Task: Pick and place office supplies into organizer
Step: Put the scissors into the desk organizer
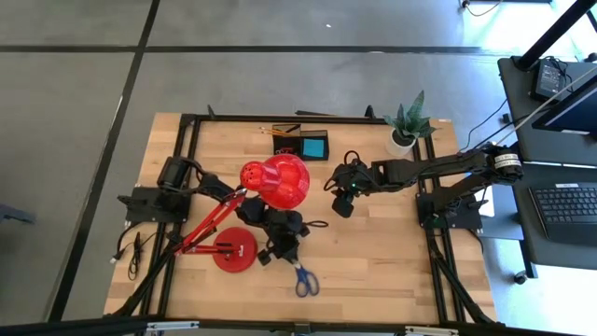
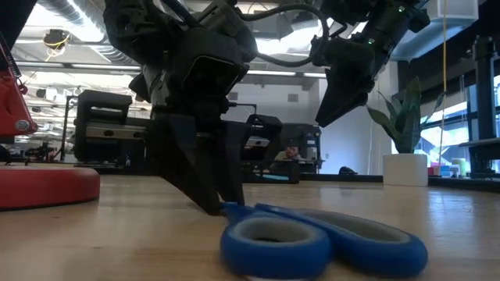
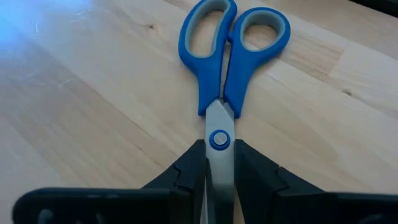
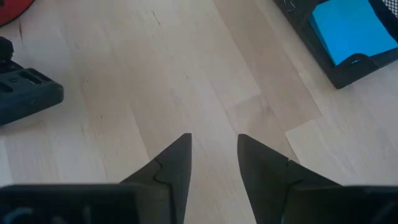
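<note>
A light wooden table (image 1: 373, 252) carries blue-handled scissors (image 1: 305, 279), a red lamp base (image 1: 234, 251), a black organizer (image 1: 301, 146) and a potted plant (image 1: 405, 126).
</note>
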Controlling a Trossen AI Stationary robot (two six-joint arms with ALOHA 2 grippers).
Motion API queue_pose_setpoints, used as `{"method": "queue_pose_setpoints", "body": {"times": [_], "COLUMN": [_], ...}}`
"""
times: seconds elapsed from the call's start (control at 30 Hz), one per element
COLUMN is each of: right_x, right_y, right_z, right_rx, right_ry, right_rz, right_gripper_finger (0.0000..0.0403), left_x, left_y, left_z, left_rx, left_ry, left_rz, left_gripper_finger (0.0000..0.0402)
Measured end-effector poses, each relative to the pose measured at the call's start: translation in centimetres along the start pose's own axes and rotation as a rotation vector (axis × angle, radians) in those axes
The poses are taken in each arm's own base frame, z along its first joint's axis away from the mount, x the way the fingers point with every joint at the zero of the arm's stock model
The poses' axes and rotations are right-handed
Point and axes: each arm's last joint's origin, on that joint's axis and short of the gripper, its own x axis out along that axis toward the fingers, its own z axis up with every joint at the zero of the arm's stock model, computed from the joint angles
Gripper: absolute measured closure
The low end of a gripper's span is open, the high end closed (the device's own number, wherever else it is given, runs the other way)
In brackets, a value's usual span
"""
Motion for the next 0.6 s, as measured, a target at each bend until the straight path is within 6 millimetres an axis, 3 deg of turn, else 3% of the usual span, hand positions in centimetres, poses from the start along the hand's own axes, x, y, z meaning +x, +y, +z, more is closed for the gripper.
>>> {"method": "queue_pose_setpoints", "body": {"times": [0.3,0.6], "right_x": [0.0,0.0], "right_y": [0.0,0.0], "right_z": [0.0,0.0], "right_rx": [0.000,0.003], "right_ry": [0.000,0.000], "right_rz": [0.000,0.000], "right_gripper_finger": [0.0271,0.0271], "left_x": [-0.8,-2.4], "left_y": [1.2,3.5], "left_z": [-1.1,-3.0], "left_rx": [-0.108,-0.330], "left_ry": [0.007,0.025], "left_rz": [-0.006,0.064], "left_gripper_finger": [0.0334,0.0334]}}
